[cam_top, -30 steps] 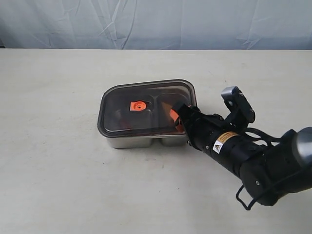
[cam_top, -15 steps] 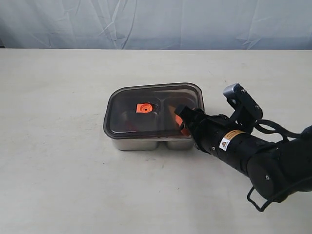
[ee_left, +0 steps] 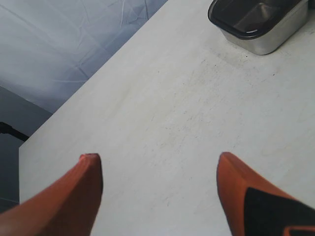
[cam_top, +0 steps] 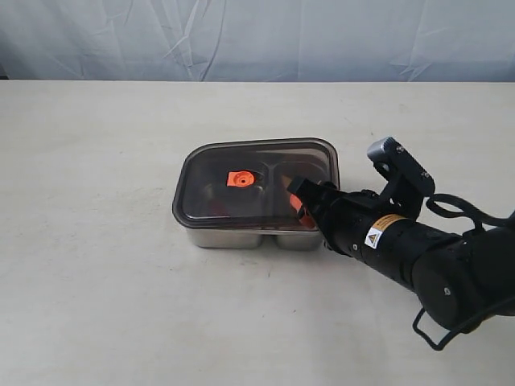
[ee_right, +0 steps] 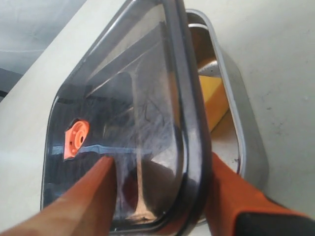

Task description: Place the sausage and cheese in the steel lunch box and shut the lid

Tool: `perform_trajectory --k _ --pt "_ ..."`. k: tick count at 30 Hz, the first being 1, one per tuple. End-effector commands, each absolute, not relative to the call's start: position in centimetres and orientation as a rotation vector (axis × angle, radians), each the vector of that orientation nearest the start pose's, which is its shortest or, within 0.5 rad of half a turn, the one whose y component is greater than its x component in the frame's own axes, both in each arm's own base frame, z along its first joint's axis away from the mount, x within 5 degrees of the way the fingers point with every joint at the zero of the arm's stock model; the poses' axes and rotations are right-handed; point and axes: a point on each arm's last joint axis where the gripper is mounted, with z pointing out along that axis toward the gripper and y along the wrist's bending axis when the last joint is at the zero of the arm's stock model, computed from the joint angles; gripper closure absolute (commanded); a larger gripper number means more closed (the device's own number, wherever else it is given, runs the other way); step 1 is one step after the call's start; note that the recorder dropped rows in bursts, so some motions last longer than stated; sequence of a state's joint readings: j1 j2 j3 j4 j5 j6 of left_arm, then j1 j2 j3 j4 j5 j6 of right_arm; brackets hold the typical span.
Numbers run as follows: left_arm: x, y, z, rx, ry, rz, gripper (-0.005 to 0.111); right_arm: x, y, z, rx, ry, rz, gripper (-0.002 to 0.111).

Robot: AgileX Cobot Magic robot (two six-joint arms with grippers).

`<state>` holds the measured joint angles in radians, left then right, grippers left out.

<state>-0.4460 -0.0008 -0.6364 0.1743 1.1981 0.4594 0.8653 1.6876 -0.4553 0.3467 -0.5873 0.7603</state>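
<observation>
Two jaws, closing step in hand. My left jaws (ee_left: 158,162) hang wide apart and empty over the table (ee_left: 162,98), well apart from the steel lunch box (cam_top: 233,238). On the box lies the lid (cam_top: 241,189), not seated at the box's right end: there the rim stands uncovered and the cheese (ee_right: 214,98) shows inside. The sausage I cannot make out through the dark lid. My right jaws (ee_right: 160,164) stand half open around the lid's right edge. Next, by my judgement: square that end over the rim, press down.
</observation>
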Motion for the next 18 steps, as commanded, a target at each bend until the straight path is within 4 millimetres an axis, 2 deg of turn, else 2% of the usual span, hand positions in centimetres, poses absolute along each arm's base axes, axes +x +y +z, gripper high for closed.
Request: perform_trajectory --k 1,18 --pt "-2.0 2.6 30.5 0.849 1.838 0.203 0.044 18.4 19.0 12.5 0.297 2.328 0.822 0.057" --pt "-2.0 2.6 30.5 0.849 1.838 0.203 0.044 18.0 18.4 14.3 0.253 2.325 0.792 0.057"
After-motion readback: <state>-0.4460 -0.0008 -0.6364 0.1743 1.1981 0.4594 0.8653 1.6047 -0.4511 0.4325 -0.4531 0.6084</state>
